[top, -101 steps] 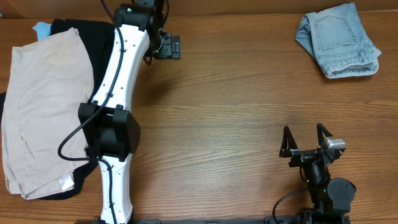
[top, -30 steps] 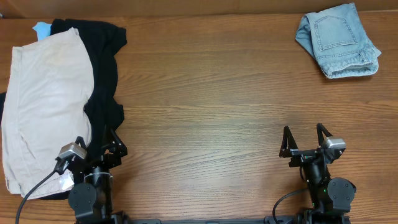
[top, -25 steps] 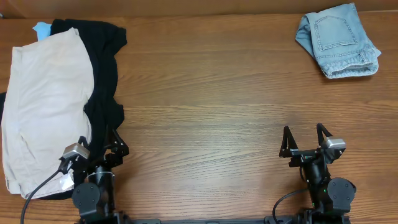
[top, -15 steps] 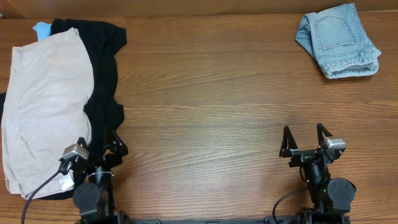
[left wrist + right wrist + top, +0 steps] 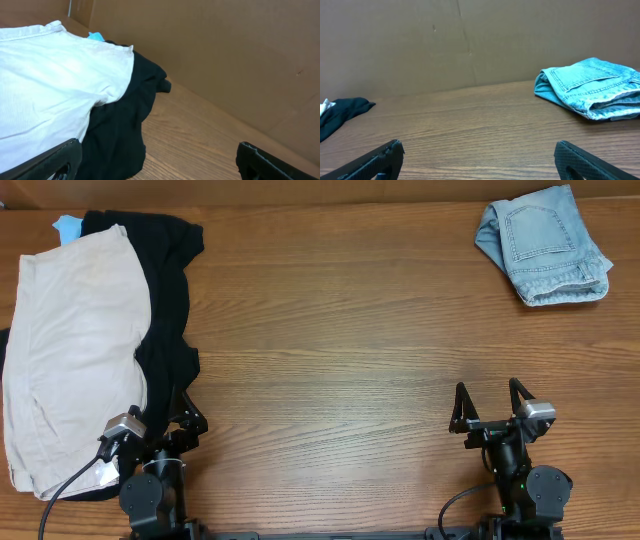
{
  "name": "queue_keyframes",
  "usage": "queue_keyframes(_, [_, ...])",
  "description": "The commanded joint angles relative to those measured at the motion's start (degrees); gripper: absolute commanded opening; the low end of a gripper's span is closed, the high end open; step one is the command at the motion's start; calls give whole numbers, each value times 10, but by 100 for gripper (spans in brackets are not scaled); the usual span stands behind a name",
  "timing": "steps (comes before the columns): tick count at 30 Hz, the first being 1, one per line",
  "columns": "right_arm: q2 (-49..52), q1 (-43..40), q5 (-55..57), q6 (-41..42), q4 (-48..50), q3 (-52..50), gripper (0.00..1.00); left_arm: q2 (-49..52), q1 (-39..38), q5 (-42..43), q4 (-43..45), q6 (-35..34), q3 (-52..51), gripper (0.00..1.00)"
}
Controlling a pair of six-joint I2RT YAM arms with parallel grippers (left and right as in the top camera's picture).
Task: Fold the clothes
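The denim shorts (image 5: pixel 545 245) lay folded in a compact bundle at the far right corner of the worktop (image 5: pixel 340 350), a stitched back pocket facing up, well apart from both arms. The right hand (image 5: pixel 487 392) sat low at the near right edge, arm tucked over its base, its two fingers spread wide with nothing between them and pointing toward the far side. The left hand (image 5: pixel 181 404) sat likewise at the near left edge, fingers wide and empty, just beside the near hem of the black garment (image 5: pixel 165 310). The beige shorts (image 5: pixel 70 350) lay spread over that garment along the left side, a small blue scrap (image 5: pixel 67 225) showing at the far left corner
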Motion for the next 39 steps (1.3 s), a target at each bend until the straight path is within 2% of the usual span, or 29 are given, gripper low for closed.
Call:
queue_keyframes(1, [-7, 3, 4, 0, 3, -6, 100, -8, -7, -8, 0, 24, -2, 100])
queue_keyframes(11, [-7, 3, 4, 0, 3, -6, 100, -8, -78, -10, 0, 25, -2, 100])
queue_keyframes(39, [-7, 3, 4, 0, 3, -6, 100, -7, -79, -10, -1, 25, -2, 100])
